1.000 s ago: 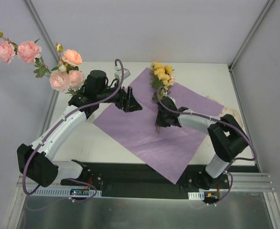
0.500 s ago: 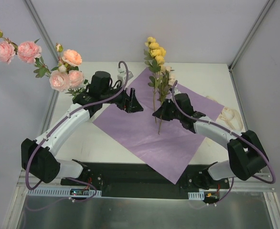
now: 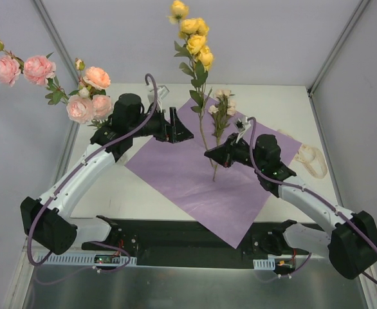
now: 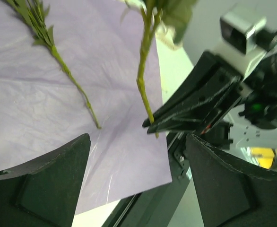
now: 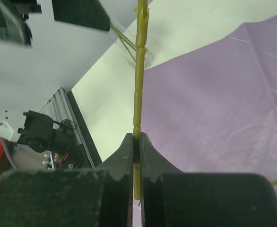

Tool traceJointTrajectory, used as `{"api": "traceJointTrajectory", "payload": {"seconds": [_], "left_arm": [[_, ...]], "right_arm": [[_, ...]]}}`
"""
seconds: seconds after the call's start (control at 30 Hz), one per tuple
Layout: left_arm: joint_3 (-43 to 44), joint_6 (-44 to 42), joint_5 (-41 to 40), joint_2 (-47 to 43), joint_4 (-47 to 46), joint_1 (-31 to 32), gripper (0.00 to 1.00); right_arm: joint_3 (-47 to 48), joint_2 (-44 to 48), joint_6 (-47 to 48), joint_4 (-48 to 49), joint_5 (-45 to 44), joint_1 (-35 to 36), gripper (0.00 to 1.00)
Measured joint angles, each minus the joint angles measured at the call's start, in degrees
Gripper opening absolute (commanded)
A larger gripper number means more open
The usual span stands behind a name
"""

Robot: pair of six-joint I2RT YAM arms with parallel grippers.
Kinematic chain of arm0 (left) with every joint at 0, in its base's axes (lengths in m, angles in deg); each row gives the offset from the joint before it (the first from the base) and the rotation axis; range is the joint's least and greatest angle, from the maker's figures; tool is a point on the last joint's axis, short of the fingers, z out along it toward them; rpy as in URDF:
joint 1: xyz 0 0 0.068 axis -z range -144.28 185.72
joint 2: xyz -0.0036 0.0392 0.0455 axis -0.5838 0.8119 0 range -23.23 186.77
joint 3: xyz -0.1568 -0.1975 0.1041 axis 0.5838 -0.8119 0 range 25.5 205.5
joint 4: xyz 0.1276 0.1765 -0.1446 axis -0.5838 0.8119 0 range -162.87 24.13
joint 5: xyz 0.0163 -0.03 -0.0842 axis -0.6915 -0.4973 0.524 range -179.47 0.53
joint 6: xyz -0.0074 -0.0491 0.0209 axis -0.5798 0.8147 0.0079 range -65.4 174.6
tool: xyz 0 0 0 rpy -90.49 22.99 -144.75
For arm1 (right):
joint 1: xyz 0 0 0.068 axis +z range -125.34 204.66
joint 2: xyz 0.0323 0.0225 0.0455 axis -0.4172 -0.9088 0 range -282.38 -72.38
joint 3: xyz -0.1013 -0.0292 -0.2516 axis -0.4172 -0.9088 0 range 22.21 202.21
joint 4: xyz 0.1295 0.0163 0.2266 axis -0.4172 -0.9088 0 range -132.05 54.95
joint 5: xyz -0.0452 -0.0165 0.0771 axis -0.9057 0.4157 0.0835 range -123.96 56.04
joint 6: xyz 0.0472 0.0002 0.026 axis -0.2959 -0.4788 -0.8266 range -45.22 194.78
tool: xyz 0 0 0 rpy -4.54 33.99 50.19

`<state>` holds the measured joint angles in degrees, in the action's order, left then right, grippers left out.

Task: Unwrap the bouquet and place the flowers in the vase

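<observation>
2 tools. Right tool (image 3: 209, 154): clamped on upright green stem of yellow roses (image 3: 193, 42), above flat purple paper sheet (image 3: 175, 174) on white bench (image 3: 127, 193). Left tool (image 3: 179, 127): jaws apart, empty, near pink roses (image 3: 85, 90).

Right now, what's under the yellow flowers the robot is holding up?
The purple paper lies flat under the yellow flowers, held by the right gripper. The table beneath the paper is covered there.
</observation>
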<state>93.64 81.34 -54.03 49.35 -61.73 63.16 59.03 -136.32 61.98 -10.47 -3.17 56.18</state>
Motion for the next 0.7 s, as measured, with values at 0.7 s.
{"api": "traceJointTrajectory", "payload": {"seconds": [0.7], "left_arm": [[13.94,7.21,-4.70,3.08,-7.89,0.07,0.76]], "right_arm": [[-5.09,7.15,1.53,6.34,5.09,0.37,0.01]]}}
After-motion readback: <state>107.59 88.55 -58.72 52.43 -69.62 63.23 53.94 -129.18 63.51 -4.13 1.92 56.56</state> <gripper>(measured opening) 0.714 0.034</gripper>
